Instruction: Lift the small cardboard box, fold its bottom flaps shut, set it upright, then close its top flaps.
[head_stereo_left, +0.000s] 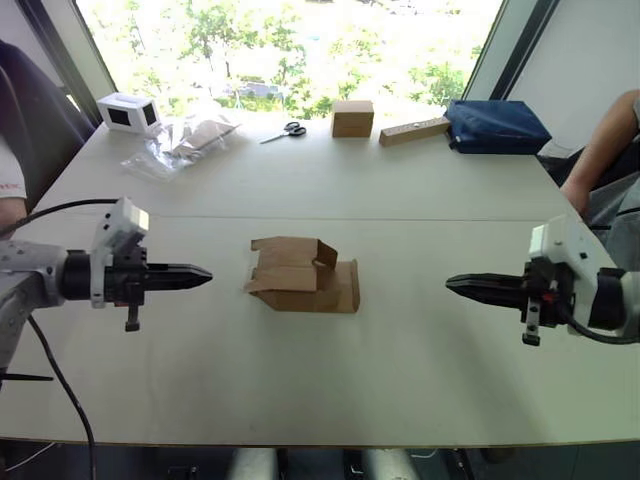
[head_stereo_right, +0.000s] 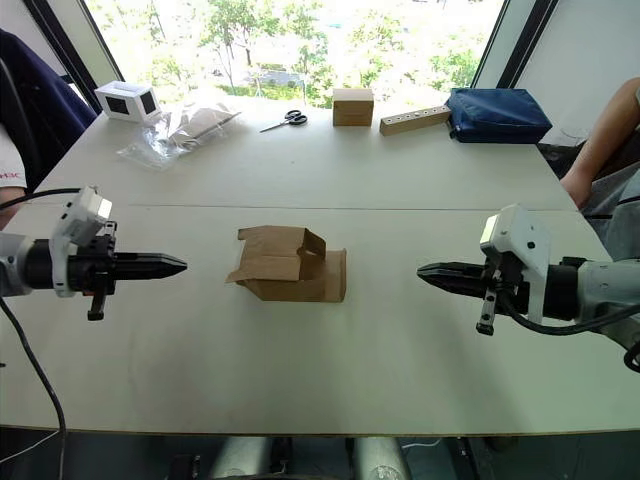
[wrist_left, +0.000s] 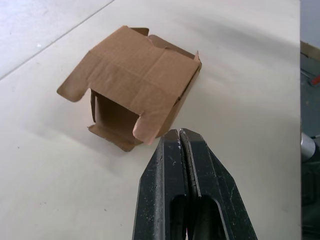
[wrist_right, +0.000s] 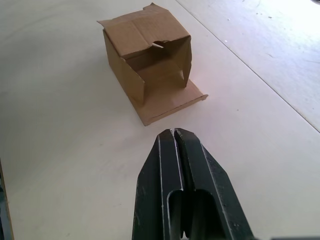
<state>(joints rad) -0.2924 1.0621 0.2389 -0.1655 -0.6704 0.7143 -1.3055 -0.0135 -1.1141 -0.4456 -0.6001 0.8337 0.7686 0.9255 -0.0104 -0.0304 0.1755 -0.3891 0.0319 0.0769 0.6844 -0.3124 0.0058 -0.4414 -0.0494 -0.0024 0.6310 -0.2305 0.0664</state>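
the left gripper (head_stereo_left: 200, 275) hovers over the table (head_stereo_left: 400, 180), fingers pressed together, empty, pointing at the box (head_stereo_left: 303, 275). the box lies on its side mid-table between both grippers, apart from each, flaps splayed at both ends. the right gripper (head_stereo_left: 455, 285) faces it, fingers likewise together, holding nothing.

Person's arm (head_stereo_left: 598, 150) cut off at the right picture edge
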